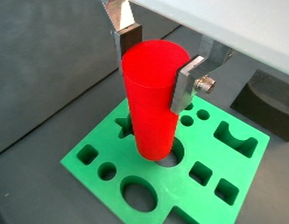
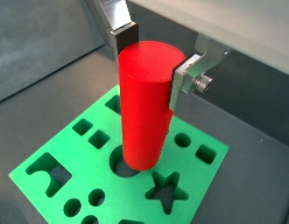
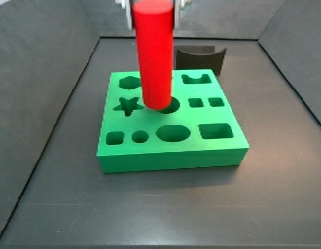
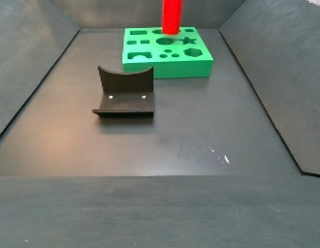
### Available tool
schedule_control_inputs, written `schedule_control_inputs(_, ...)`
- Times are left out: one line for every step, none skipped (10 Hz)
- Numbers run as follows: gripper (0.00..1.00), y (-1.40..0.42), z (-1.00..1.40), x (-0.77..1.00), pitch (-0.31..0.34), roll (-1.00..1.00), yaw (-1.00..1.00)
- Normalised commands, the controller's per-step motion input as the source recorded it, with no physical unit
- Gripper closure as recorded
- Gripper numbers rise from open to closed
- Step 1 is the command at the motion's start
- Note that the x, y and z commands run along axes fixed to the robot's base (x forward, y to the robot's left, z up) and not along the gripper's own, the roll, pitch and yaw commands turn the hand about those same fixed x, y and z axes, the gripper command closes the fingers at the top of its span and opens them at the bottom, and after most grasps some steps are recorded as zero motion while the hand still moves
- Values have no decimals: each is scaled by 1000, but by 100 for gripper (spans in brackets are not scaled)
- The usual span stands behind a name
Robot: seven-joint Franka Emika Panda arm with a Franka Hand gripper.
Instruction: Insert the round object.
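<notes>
The round object, a tall bright red cylinder peg (image 1: 151, 96), stands upright between my gripper's (image 1: 157, 61) silver fingers, which are shut on its upper part; both wrist views show this (image 2: 153, 57). Its lower end hangs above and a little to the side of a round hole in the middle of the green block (image 1: 95, 157). How high it hangs I cannot tell. In a side view the peg (image 3: 154, 53) hangs above the green block (image 3: 170, 151) with the gripper (image 3: 153, 5) at its top. In the other side view the peg (image 4: 172, 15) hangs above the block (image 4: 167, 60) at the far end.
The green block has several other cut-outs: a star (image 3: 125, 105), squares, an oval and small round holes. The dark fixture (image 4: 124, 94) stands on the floor apart from the block and shows behind it in a side view (image 3: 202, 56). Dark walls ring the floor.
</notes>
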Motion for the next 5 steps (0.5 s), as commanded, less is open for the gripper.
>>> schedule_control_inputs(100,200,-309,20,17,0,-49)
schedule_control_inputs(100,211,-251,0,4,-29,-43)
schedule_control_inputs(100,117,-226,157,27,-70,-26)
schedule_control_inputs(100,11,-194,311,31,-144,-114)
schedule_control_inputs(100,23,-211,317,37,-119,-123)
